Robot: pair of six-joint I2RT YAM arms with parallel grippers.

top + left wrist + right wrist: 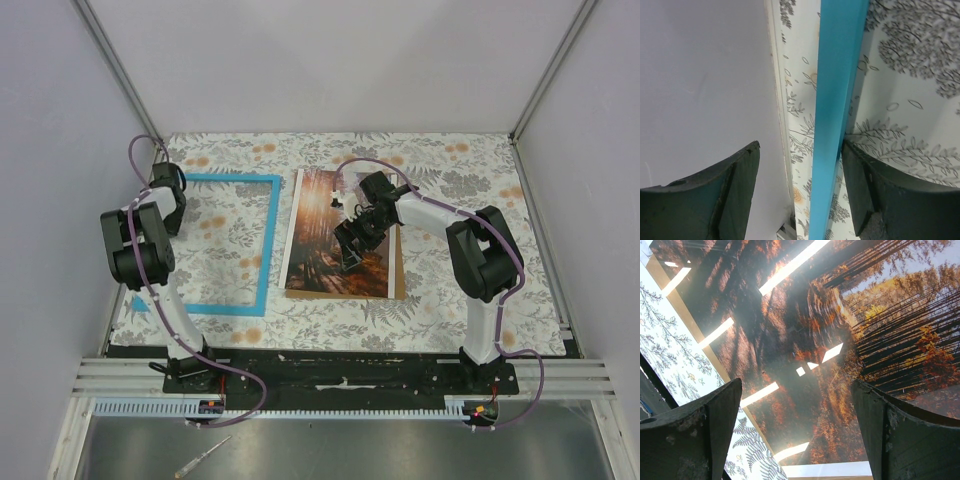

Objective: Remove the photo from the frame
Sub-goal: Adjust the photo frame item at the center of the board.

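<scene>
Directly beneath spread right claw [347, 258], the photo [313, 228], frame [272, 230] lying apart

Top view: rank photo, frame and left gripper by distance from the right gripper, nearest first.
From the right gripper:
1. photo: directly beneath it.
2. frame: to its left, nearest side lying just beside the photo.
3. left gripper: far left, at the frame's opposite side.

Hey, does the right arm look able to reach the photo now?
Probably yes. The right gripper is open directly over the photo, which lies face up beside the frame with nothing else on it. Lying flat, its edge may be hard to pinch.
</scene>
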